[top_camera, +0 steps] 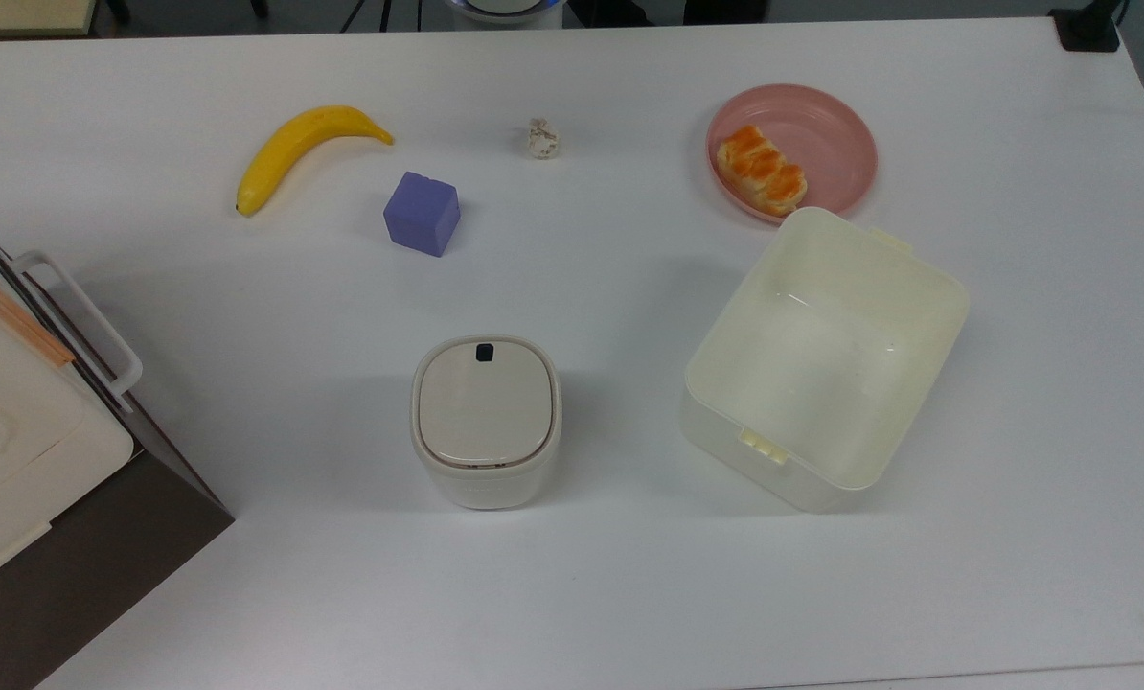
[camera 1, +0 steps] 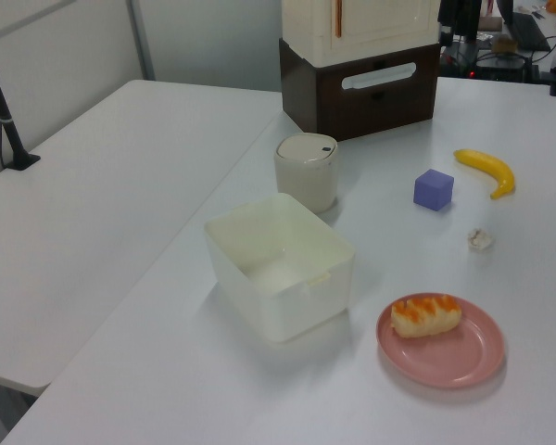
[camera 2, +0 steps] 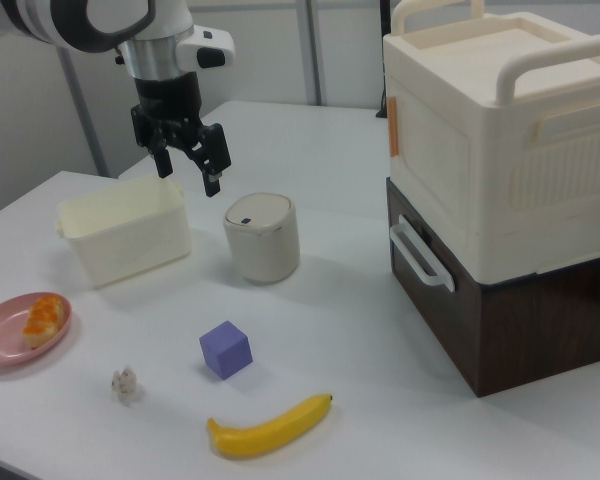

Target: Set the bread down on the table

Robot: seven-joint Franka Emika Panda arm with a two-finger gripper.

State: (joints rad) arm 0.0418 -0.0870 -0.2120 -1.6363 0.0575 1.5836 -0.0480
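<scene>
The bread (top_camera: 762, 170) (camera 1: 426, 314) (camera 2: 41, 318), a small bun with an orange-brown top, lies on the round pink plate (top_camera: 826, 129) (camera 1: 463, 357) (camera 2: 0, 332) on the white table (top_camera: 629, 594) (camera 1: 120, 232) (camera 2: 360, 330). In the right view my gripper (camera 2: 188, 170) hangs open and empty high above the table, well away from the bread.
A cream bin (top_camera: 821, 355) (camera 1: 278, 264) stands open beside the plate. A lidded cream canister (top_camera: 486, 417) (camera 1: 307, 171) (camera 2: 262, 236), purple cube (top_camera: 423, 213) (camera 2: 226, 349), banana (top_camera: 299, 149) (camera 2: 270, 428) and small white wad (top_camera: 541, 139) (camera 2: 126, 383) lie about. A cream-and-brown cabinet (camera 2: 500, 190) stands at the right view's right.
</scene>
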